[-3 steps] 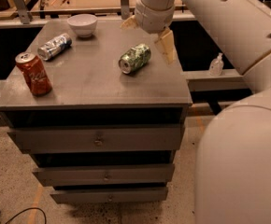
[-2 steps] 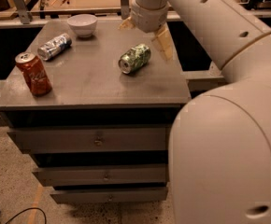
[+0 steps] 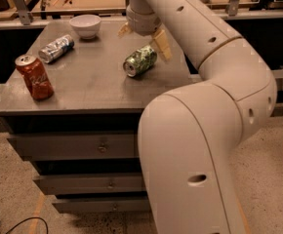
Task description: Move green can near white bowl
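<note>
One gripper [image 3: 142, 40] above grey cabinet top [image 3: 90, 79]

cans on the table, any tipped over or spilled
Yes: the green can and the silver can lie on their sides; the red can stands upright. No spill shows. The gripper hovers open above the green can.
</note>
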Robot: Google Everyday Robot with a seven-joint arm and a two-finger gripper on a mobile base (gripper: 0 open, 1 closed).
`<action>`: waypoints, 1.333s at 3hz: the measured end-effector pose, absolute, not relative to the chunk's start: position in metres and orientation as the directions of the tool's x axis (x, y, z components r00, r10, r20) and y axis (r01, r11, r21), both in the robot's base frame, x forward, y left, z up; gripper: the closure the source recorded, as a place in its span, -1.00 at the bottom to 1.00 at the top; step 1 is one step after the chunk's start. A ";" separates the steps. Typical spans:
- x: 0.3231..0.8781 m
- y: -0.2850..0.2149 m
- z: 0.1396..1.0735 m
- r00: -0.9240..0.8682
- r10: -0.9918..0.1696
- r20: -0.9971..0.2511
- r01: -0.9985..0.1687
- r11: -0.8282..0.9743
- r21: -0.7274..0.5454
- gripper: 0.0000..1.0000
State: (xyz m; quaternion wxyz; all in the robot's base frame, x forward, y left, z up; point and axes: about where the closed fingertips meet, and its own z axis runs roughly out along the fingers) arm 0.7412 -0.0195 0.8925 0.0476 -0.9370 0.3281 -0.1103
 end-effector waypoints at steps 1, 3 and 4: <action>0.756 -0.001 0.875 0.782 -0.600 0.167 -0.581 -0.800 -0.152 -0.63; 0.772 0.018 0.849 0.803 -0.584 0.117 -0.564 -0.809 -0.167 0.30; 0.774 0.027 0.843 0.820 -0.564 0.098 -0.544 -0.820 -0.178 0.74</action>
